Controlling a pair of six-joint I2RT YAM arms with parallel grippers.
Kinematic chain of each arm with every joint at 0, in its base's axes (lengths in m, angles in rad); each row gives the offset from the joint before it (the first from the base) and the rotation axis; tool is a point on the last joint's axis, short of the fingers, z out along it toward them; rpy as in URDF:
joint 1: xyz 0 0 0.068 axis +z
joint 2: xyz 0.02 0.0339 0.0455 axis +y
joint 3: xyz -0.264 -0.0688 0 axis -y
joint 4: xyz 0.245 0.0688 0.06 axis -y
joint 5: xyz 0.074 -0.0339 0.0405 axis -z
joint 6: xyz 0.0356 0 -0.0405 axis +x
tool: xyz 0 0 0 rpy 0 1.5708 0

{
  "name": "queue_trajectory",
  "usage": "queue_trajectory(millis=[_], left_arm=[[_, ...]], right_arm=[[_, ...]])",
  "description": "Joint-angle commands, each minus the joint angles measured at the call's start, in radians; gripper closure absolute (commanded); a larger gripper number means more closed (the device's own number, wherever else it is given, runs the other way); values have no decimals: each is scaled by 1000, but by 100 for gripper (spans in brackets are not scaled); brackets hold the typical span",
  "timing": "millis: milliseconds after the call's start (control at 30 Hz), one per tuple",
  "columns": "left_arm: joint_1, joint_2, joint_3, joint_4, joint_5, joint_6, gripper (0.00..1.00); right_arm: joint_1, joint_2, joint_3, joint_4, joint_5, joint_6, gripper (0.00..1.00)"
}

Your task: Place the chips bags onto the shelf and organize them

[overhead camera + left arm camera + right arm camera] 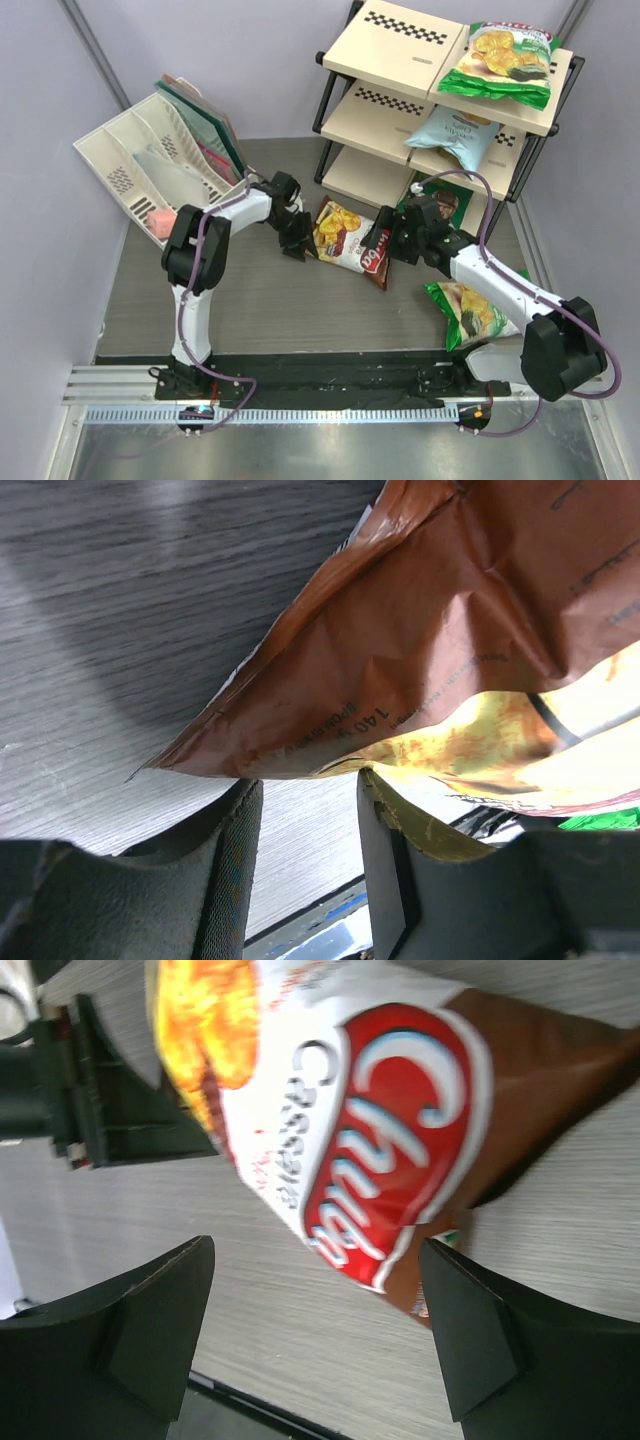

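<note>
The dark brown chips bag (348, 240) with a red logo lies tilted on the grey table between my two grippers. My left gripper (297, 240) is at its left end. In the left wrist view the gripper (310, 785) is open, and the bag's brown underside (420, 650) hangs over the fingertips (390, 810). My right gripper (396, 240) is at the bag's logo end. In the right wrist view it (318, 1250) is wide open, with the red logo (400, 1130) just ahead of it. The shelf (400, 60) holds a green-and-white bag (500, 62) on top and a light blue bag (455, 135) on the middle tier. A second green-and-white bag (470, 312) lies on the table under my right arm.
A white slotted organizer (160, 175) with a pink block stands at the back left. A dark packet (443, 200) sits by the shelf's bottom tier, partly hidden behind my right arm. Grey walls close in both sides.
</note>
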Motion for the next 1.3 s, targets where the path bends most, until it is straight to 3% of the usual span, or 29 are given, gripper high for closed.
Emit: queue_trajectory(millis=[0,233,500,800,1067,1267], left_arm=[[-4,-35,-18,-48,-89,41,56],[0,-149,-82,-56,-106,24,56],[3,-141,-101,-61,-112,32,56],[6,-150,-70,-70,-94,36,60],[31,-315,-62,-122,-91,38,60],[31,-330,68,-90,-102,26,59]], right_arm=[[-44,-41,-8,-9,-2,-26,12],[-120,-72,3,-89,30,-89,12],[-145,7,4,-118,25,-154,11],[-154,88,-29,24,-45,-140,11],[-160,137,-48,132,-110,-118,11],[-160,197,-46,176,-139,-117,11]])
